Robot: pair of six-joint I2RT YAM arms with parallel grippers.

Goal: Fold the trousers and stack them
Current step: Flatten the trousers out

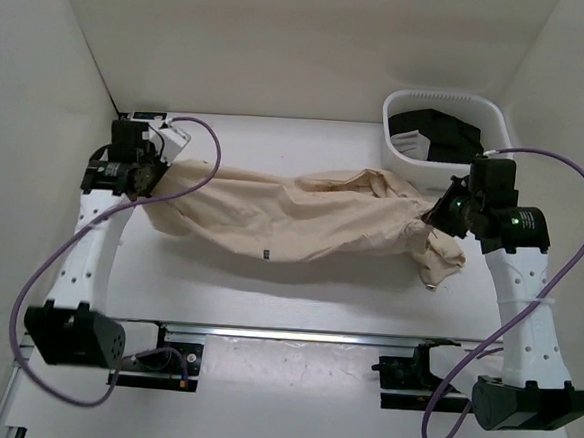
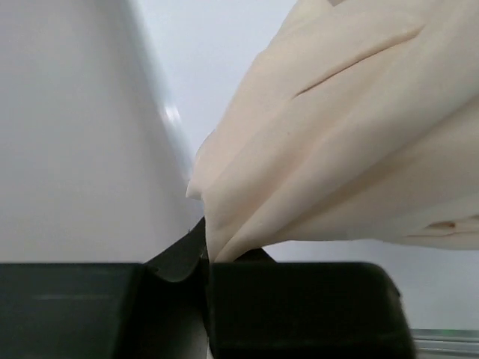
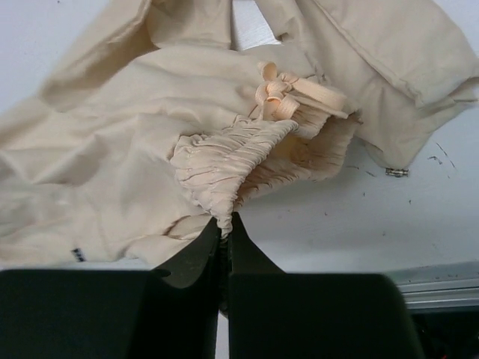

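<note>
The beige trousers [image 1: 292, 217] hang stretched between my two grippers across the middle of the table, sagging in the centre. My left gripper [image 1: 156, 179] is shut on the leg end at the left; in the left wrist view the fabric [image 2: 337, 134] runs out from between the closed fingers [image 2: 206, 258]. My right gripper [image 1: 434, 217] is shut on the elastic waistband at the right; the right wrist view shows the gathered waistband [image 3: 224, 161] with its drawstring bow clear of the gripper [image 3: 225, 224]. A flap of cloth hangs below the right gripper.
A white basket [image 1: 394, 116] at the back right holds black clothing with a white patch [image 1: 433, 134]. White walls enclose the table on the left, right and back. A metal rail [image 1: 294, 334] runs along the near edge between the arm bases. Purple cables loop from both arms.
</note>
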